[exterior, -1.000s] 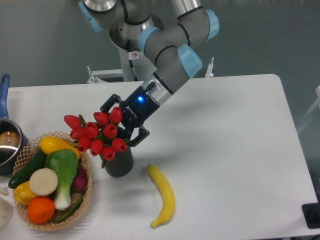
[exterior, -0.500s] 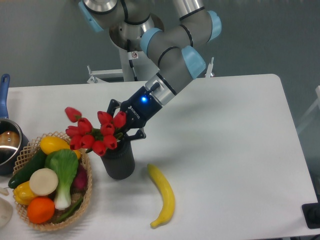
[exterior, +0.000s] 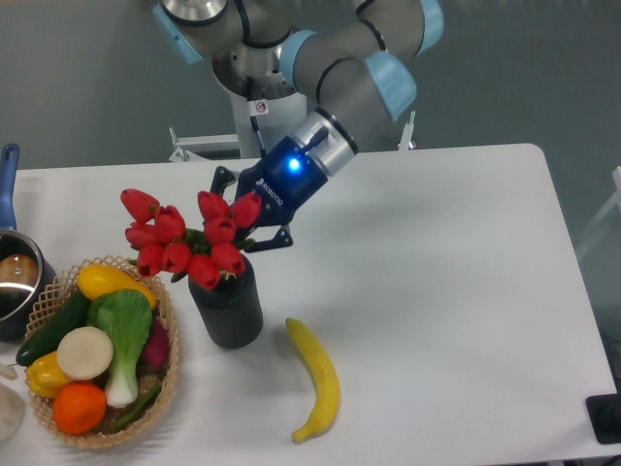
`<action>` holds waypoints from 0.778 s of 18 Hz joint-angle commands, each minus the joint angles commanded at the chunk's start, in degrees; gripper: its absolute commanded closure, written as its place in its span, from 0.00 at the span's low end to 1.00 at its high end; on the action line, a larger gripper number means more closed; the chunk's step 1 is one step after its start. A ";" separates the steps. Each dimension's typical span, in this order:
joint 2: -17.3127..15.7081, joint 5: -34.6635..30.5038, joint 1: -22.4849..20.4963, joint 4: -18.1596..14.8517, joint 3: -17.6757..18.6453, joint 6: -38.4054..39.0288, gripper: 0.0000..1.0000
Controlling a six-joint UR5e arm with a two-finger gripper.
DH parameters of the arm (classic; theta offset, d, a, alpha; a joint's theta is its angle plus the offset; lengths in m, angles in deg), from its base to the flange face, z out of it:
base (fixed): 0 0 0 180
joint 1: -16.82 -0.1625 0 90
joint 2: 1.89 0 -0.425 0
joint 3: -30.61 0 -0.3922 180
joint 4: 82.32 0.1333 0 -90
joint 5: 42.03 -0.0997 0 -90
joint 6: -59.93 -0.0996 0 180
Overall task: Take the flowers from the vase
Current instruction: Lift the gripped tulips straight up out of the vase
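Up high, red flowers [exterior: 189,243] poking out of the dark vase [exterior: 227,309] on the white bench [exterior: 437,272], near a yellow banana [exterior: 317,379]. Right behind, the claw [exterior: 254,216] clenched on the bunch, touching the buds.

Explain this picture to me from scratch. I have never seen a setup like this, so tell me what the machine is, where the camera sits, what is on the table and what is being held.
The grey and blue machine is a robot arm. Its two-finger gripper is the dark part below the blue light. One fixed camera looks down on the white table from the front. The gripper sits at a bunch of red tulips, the flowers, apparently clamped on them, though the buds hide its fingertips. The stems still reach into the dark vase. Also on the table: a banana, a wicker basket of vegetables and fruit, and a steel pot with a blue handle at the left edge.
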 joint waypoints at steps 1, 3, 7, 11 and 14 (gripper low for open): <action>0.09 0.44 -0.09 0.00 -0.79 1.67 1.00; 0.09 2.45 -0.26 0.00 -2.20 5.28 1.00; 0.18 5.53 -2.11 0.00 -3.26 7.84 1.00; 0.18 9.65 -4.74 -0.09 -4.66 8.98 1.00; 0.18 13.27 -8.08 -0.09 -6.07 9.51 1.00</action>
